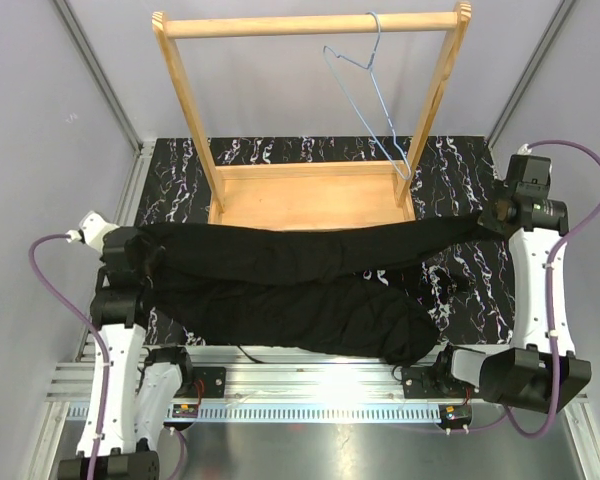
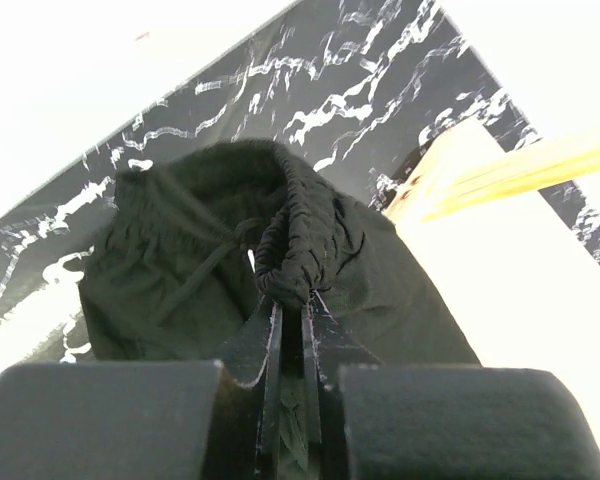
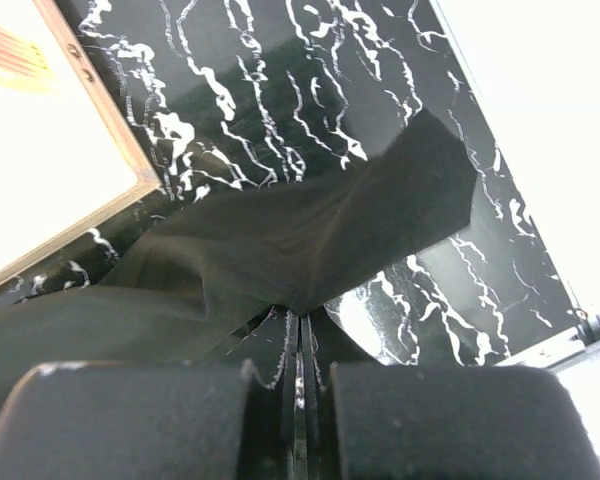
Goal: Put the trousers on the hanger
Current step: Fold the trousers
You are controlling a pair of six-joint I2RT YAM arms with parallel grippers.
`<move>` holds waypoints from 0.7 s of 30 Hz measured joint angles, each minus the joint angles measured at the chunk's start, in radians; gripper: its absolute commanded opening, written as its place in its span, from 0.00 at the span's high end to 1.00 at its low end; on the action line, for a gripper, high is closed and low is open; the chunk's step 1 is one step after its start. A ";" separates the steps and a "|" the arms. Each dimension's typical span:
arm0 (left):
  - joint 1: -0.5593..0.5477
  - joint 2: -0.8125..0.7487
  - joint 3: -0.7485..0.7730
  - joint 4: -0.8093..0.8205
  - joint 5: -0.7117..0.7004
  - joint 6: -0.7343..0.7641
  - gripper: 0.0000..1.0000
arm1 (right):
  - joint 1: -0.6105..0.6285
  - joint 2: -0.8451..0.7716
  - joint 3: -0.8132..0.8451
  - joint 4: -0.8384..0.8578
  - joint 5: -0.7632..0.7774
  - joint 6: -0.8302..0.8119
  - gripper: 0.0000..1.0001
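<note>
The counter (image 1: pixel 460 160), black with white marbling, lies between pale side walls. Strips of it show bare on either side of the wooden rack (image 1: pixel 310 195), with a wider patch at the right near corner. The rack stands at the back middle, its flat base on the counter and its top bar high above.

The trousers (image 1: pixel 300 275) lie in front of the rack base, just beside its front edge, spread almost from one side of the counter to the other. They are plain black, soft and wrinkled. The upper leg is pulled out in a long line toward the right. The lower leg lies slack beneath it, and its rounded end reaches the counter's near edge.

The hanger (image 1: pixel 376 110), thin light-blue wire, hangs by its hook from the top bar close to the right upright. It is tilted and well apart from the trousers.

The left gripper (image 2: pixel 292 310) is at the left edge, closed on the gathered elastic waistband, which bunches above the fingertips. The right gripper (image 3: pixel 298 322) is at the right edge, clamped on the far end of the stretched leg, and a corner of the hem pokes out past it.
</note>
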 measured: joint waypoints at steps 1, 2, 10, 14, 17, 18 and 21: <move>0.004 -0.006 0.020 -0.014 0.000 0.010 1.00 | 0.000 -0.002 0.000 -0.003 0.005 0.000 1.00; 0.010 -0.002 0.040 -0.023 0.003 0.016 1.00 | 0.000 0.003 0.000 -0.005 0.012 0.000 1.00; 0.247 0.304 0.109 0.050 0.246 0.041 1.00 | -0.006 0.235 0.026 -0.013 0.018 -0.001 1.00; 0.299 0.493 0.110 0.091 0.354 0.034 1.00 | -0.008 0.396 0.092 -0.017 0.016 -0.009 1.00; 0.302 0.607 0.137 0.115 0.423 0.020 1.00 | -0.008 0.507 0.162 -0.012 0.015 -0.018 1.00; 0.302 0.640 0.151 0.126 0.441 0.016 1.00 | -0.008 0.542 0.191 -0.012 0.012 -0.021 1.00; 0.302 0.720 0.216 0.142 0.485 0.008 1.00 | -0.008 0.647 0.305 -0.023 -0.003 -0.031 1.00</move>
